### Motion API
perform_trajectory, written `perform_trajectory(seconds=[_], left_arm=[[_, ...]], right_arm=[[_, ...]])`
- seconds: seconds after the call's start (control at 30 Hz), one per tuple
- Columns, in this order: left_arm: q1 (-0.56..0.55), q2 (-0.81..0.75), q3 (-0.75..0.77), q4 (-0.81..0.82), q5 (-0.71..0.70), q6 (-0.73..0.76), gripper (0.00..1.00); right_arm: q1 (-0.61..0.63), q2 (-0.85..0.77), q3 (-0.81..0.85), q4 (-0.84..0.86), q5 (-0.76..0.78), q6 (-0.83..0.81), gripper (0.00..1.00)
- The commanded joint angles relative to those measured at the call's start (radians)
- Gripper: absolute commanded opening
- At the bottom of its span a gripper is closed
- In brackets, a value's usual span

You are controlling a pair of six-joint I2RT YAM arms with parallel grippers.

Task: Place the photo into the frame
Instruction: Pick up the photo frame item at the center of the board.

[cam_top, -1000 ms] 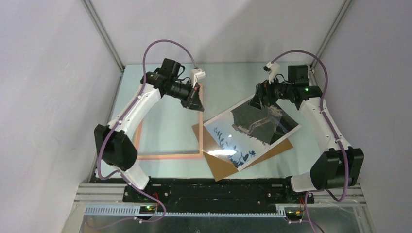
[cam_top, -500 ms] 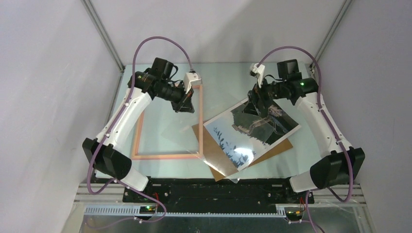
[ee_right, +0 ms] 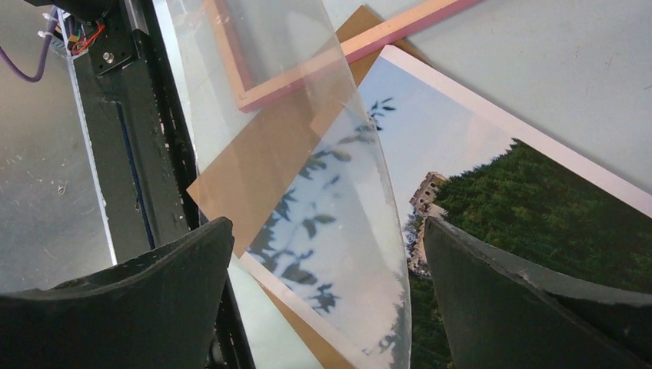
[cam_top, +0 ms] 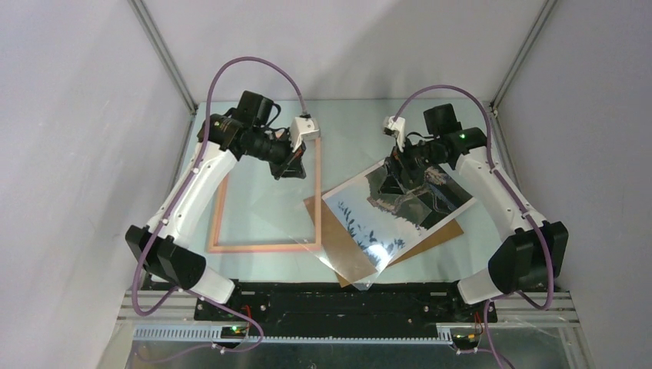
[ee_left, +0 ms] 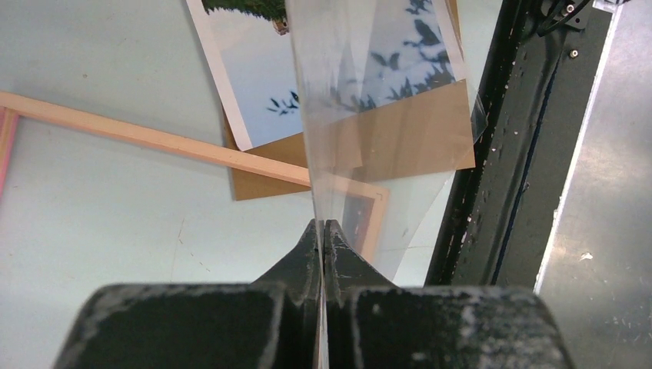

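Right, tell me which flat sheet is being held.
The clear pane, pinched in the shut left pincer; the photo and the brown backing board lie flat, ungripped.

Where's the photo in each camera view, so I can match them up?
Top external: photo right of centre, tilted.
Left wrist: photo at top centre, partly behind the pane.
Right wrist: photo fills the right half.
Shared landmark: the brown board under the photo, seen in all three.
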Motion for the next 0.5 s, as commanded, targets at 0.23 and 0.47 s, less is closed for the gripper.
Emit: perform_trajectory(seconds=[0.23, 0.47], left_arm=[[-0.025, -0.039, 0.05, 0.008, -0.023, 0.054, 0.0], [-0.042, -0.055, 0.063, 0.008, -0.006, 0.082, 0.0]], right_arm=[[-0.01, -0.042, 0.048, -0.009, -0.009, -0.058, 0.97], [-0.011, 0.006, 0.084, -0.056, -0.035, -0.091, 0.97]])
